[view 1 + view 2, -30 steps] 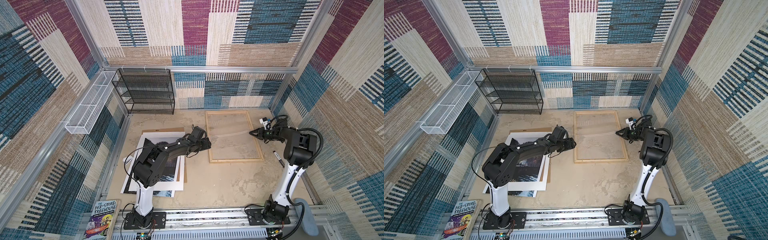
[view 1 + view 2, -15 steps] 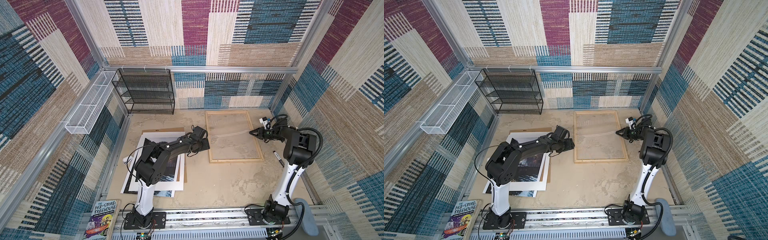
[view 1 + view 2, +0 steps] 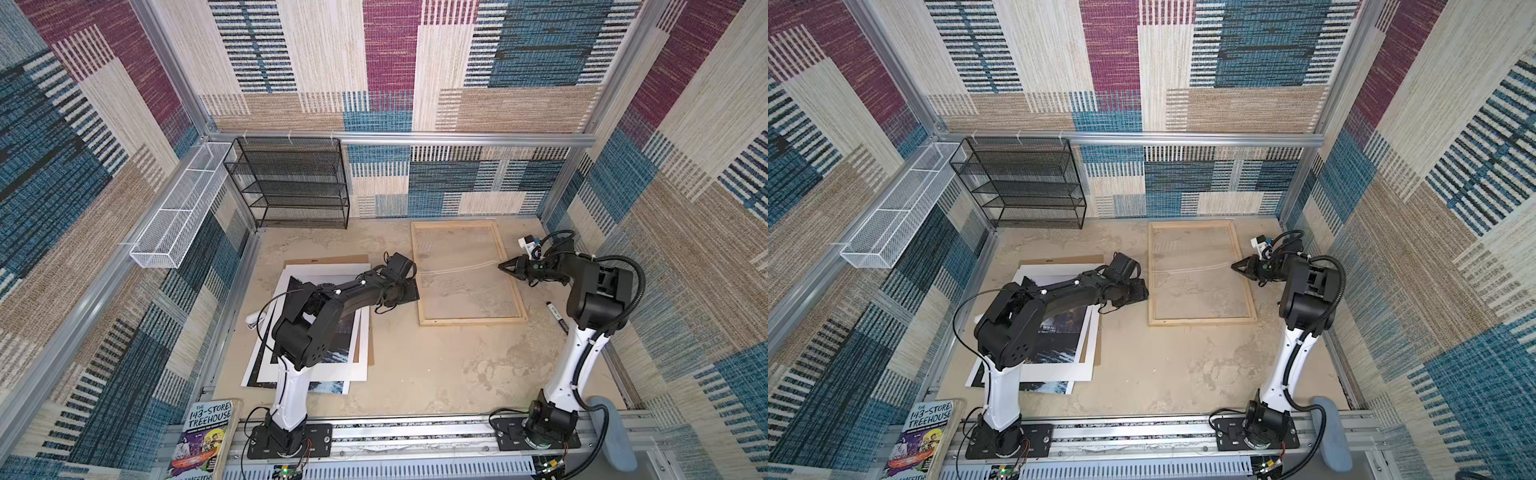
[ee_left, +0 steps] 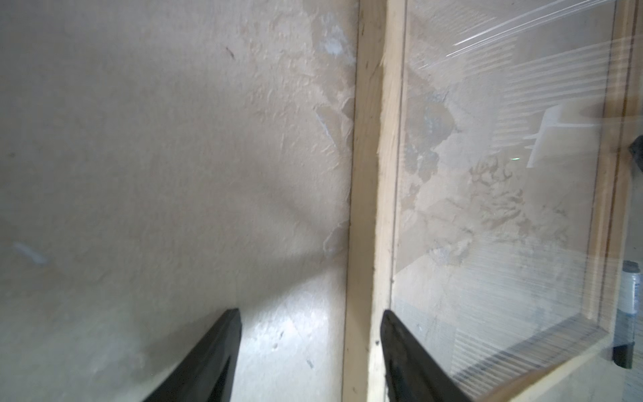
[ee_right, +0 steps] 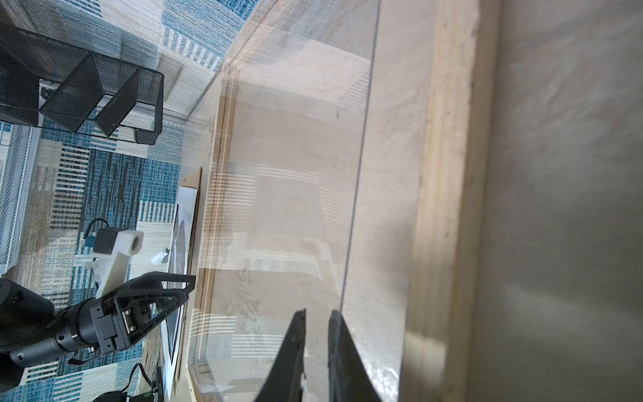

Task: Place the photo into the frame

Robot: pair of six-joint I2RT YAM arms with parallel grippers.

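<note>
Sandy tabletop (image 3: pixel 436 374) carries everything. On its left side the photo (image 3: pixel 330 387) lies flat, well apart from the frame (image 3: pixel 471 321). Over the last second almost nothing has moved: the left gripper (image 4: pixel 309 310) hangs open across the frame's left rail, and the right gripper (image 5: pixel 317 312) seems pinched on the clear sheet (image 5: pixel 295 174). So I judge the photo is not yet picked
</note>
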